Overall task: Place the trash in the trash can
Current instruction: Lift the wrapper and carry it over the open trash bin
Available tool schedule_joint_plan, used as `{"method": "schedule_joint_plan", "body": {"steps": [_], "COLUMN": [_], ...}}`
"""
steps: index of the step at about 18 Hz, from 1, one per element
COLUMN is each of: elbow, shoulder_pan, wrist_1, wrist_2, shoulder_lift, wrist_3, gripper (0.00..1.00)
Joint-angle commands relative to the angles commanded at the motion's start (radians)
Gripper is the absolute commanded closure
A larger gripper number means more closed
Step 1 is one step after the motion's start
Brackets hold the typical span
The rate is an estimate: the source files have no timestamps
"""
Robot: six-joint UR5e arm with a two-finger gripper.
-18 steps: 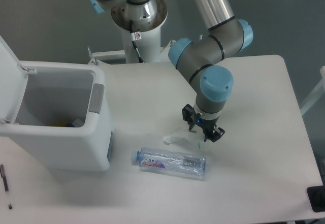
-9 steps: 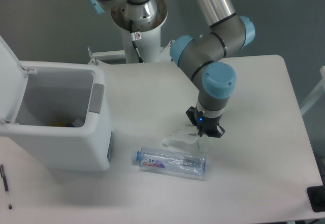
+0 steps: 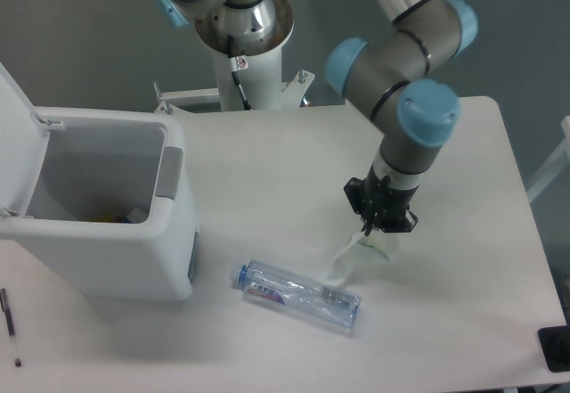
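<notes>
Worktop (image 3: 463, 143): carries everything.
Trash can (image 3: 107, 233): left side, lid open, stiff-walled, wide mouth.
Pincer (image 3: 381, 231): closed on the clear plastic bag's upper end, right of centre.
Bottle (image 3: 298, 291): lies flat just below-left of the bag; likely light, slick, springy; best pinched across the flattened middle.
Bag (image 3: 349, 257): dangling, looks flimsy, probably tears easily.

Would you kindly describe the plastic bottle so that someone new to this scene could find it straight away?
Start at the big white trash can on the left of the table, then look right along the table's near side. The plastic bottle lies flat there, below the end effector and the thin clear plastic bag. It is clear, with a blue cap and a blue-pink label.
</notes>
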Motion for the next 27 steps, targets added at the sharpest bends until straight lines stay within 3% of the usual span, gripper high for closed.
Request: {"method": "schedule_joint_plan", "body": {"steps": [6, 9, 11, 16, 22, 27], "elbow": [0.154, 0.215, 0.246, 0.263, 0.339, 0.341], "shoulder_pan": [-0.002, -0.011, -0.015, -0.017, -0.067, -0.113], "wrist_1": [-0.201, -0.324, -0.373, -0.401, -0.413, -0.419], "wrist_2": [-0.038, -0.064, -0.089, -0.166, -0.261, -0.34], "shoulder_lift": [-0.025, -0.012, 0.003, 0.06, 0.064, 0.138], "wrist_3": [-0.011, -0.024, -0.031, -0.066, -0.19, -0.267], "gripper": [1.0, 1.0, 1.0, 1.0, 1.0, 1.0]}}
